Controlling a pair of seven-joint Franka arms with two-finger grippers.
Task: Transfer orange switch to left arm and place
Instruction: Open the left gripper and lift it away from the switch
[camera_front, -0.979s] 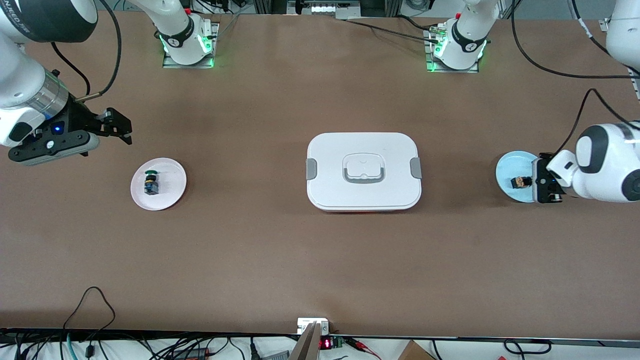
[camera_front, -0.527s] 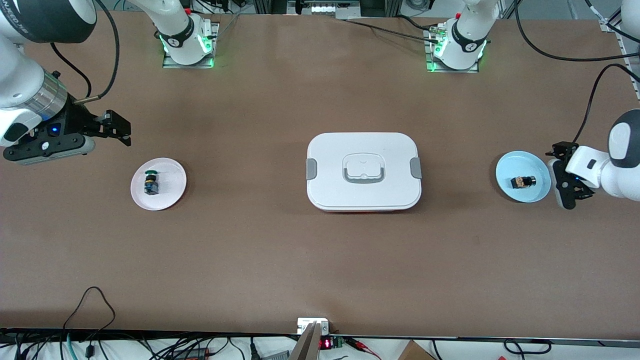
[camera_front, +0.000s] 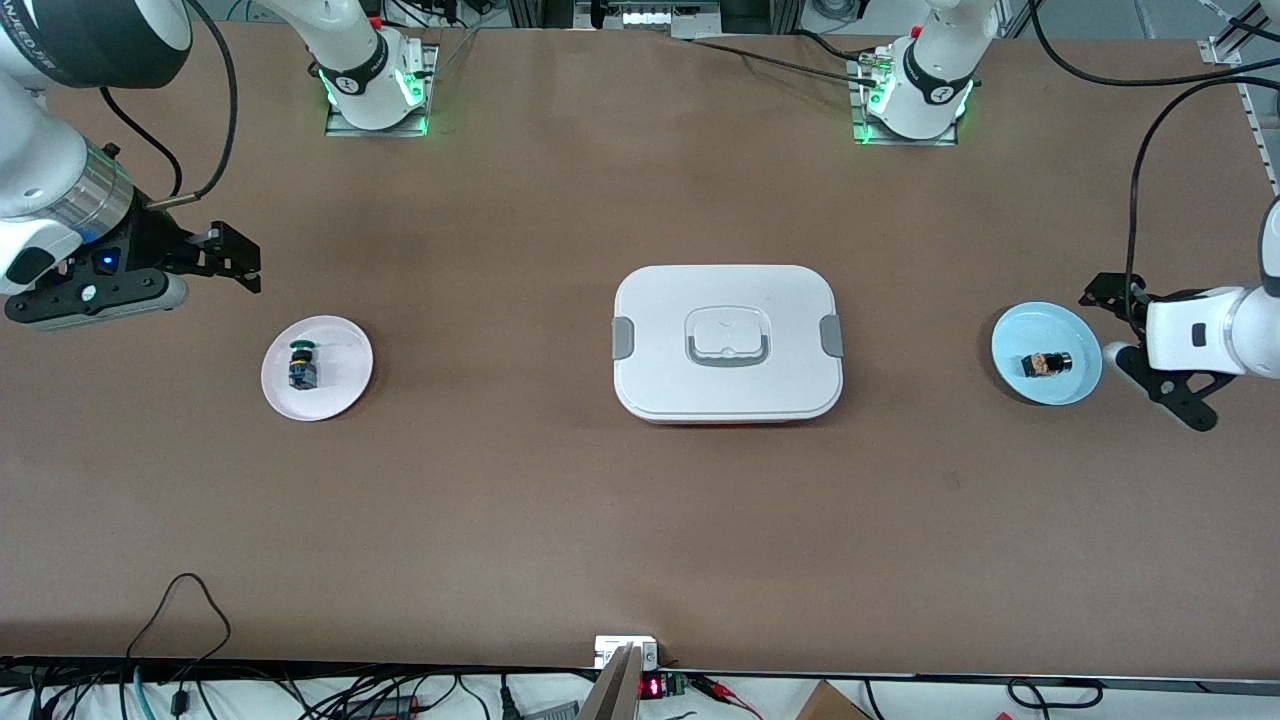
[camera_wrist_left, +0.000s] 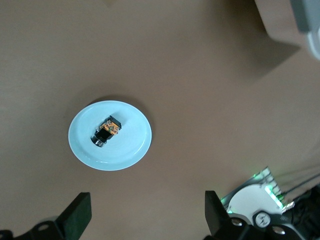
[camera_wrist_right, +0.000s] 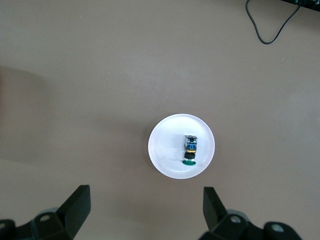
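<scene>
The orange switch (camera_front: 1047, 364) lies on its side on a light blue plate (camera_front: 1020, 340) at the left arm's end of the table. It also shows in the left wrist view (camera_wrist_left: 105, 131). My left gripper (camera_front: 1142, 352) is open and empty, in the air just beside the plate, toward the table's end. My right gripper (camera_front: 240, 262) is open and empty, up over the table near a white plate (camera_front: 340, 385). The white box (camera_front: 727, 342) stands closed in the middle of the table, between the two plates.
A green-capped switch (camera_front: 300, 365) lies on the white plate, also in the right wrist view (camera_wrist_right: 190, 149). A corner of the box (camera_wrist_left: 300, 20) and the left arm's base (camera_wrist_left: 257, 212) show in the left wrist view. Cables run along the table's near edge.
My left gripper has drawn back off the blue plate toward the table's end, its fingers now spread wide. The orange switch has stayed on the plate. The right arm has barely moved.
</scene>
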